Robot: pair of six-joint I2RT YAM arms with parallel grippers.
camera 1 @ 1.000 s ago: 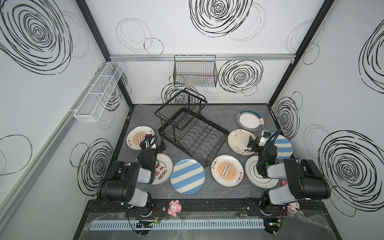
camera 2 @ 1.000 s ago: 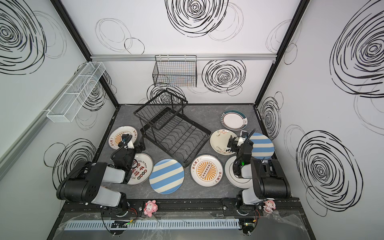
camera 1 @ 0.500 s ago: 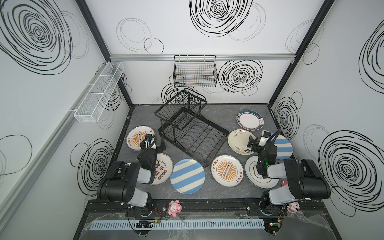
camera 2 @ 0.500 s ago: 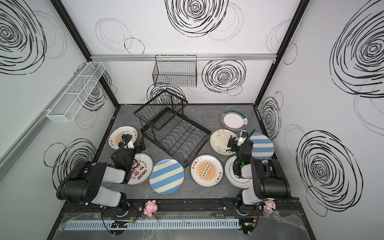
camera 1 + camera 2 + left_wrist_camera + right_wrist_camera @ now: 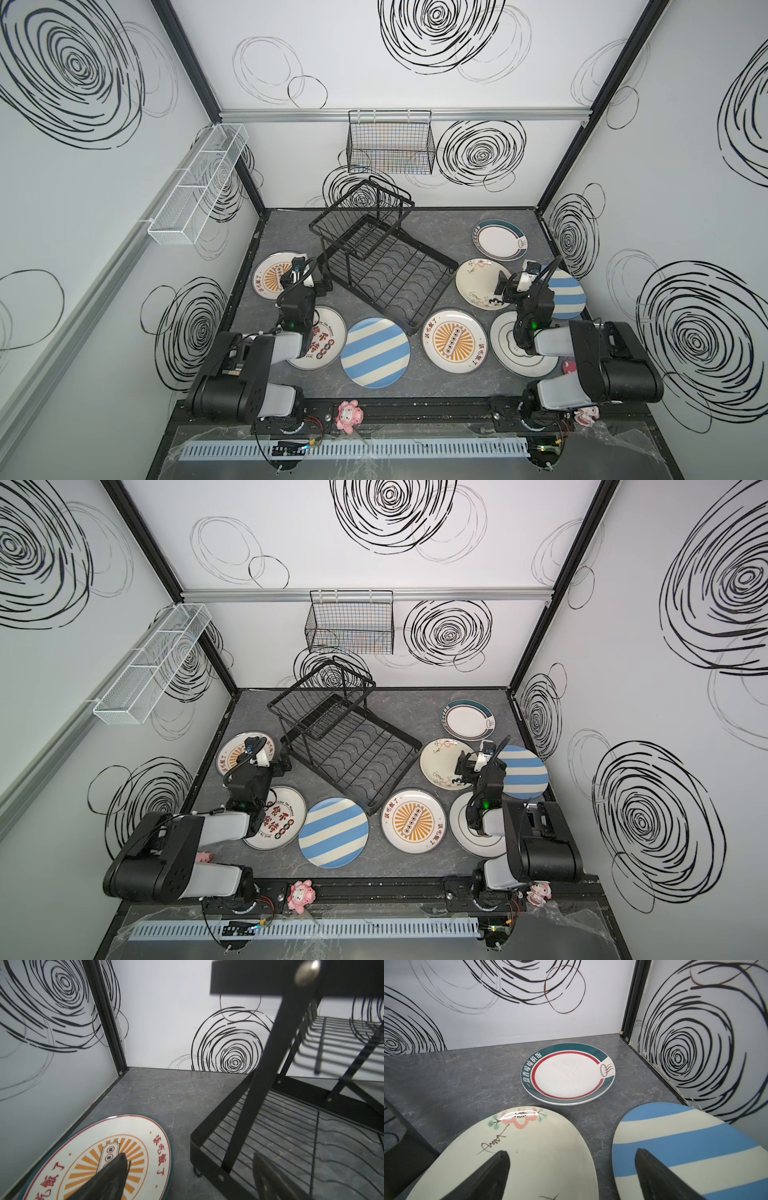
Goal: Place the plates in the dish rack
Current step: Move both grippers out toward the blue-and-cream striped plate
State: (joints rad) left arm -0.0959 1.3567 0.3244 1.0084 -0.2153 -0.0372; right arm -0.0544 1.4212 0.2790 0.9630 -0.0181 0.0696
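i'm seeing the left arm rise slightly this last second: right pincer (image 5: 572, 1151) apart over the floral plate (image 5: 478, 282) beside the dish rack (image 5: 390, 282), left pincer (image 5: 189, 1154) apart, nothing loaded.

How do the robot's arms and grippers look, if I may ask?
The left arm and right arm have bulky black joint housings joined by light grey links, a green light near each wrist and a black cable looping to a white camera. The left gripper and right gripper have dark, tapered, pointed fingers.

Right gripper (image 5: 572, 1152) — jaws a touch narrower (yet wide apart) — otherwise no visible difference in it.
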